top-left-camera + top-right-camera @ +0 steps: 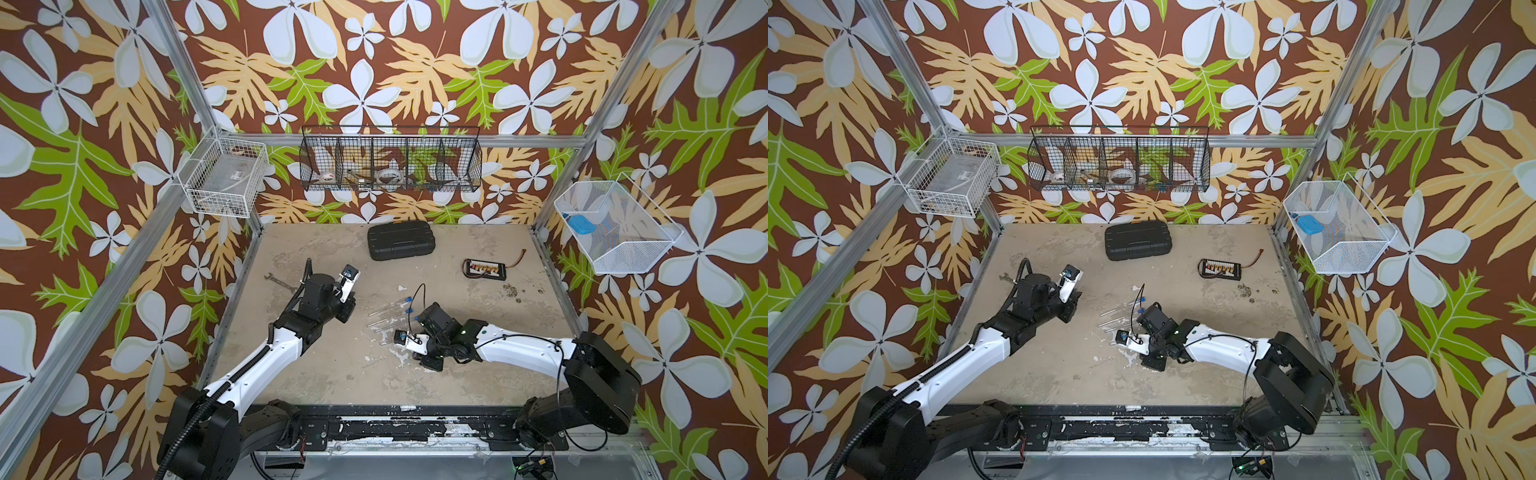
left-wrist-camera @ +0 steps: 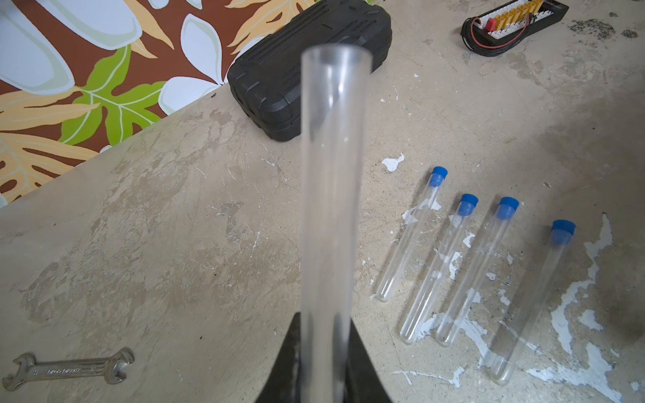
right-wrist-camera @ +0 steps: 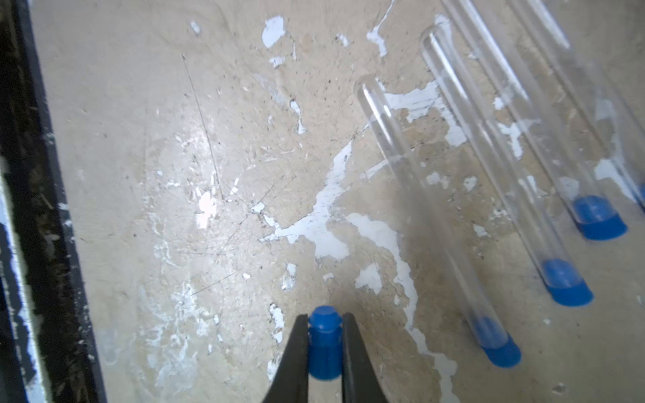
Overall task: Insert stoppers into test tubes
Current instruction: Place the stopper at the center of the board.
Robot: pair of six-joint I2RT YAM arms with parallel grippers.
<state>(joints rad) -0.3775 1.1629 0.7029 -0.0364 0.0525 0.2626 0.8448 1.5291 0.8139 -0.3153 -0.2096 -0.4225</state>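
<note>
Left arm (image 1: pixel 282 345) stretched forward, left gripper (image 2: pixel 323 324) clamped on an open test tube (image 2: pixel 335 174) above the table (image 2: pixel 174 244), right arm (image 1: pixel 515 349) bent low, right gripper (image 3: pixel 324 317) pinched a stopper (image 3: pixel 324 352), four stoppered tubes (image 2: pixel 438 268) lay nearby

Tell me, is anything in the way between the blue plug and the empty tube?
Nothing visible is. The right tool holds the plug, the left tool holds the tube, and its open mouth is clear. Four plugged tubes lie flat on the table, apart from the plug.
</note>
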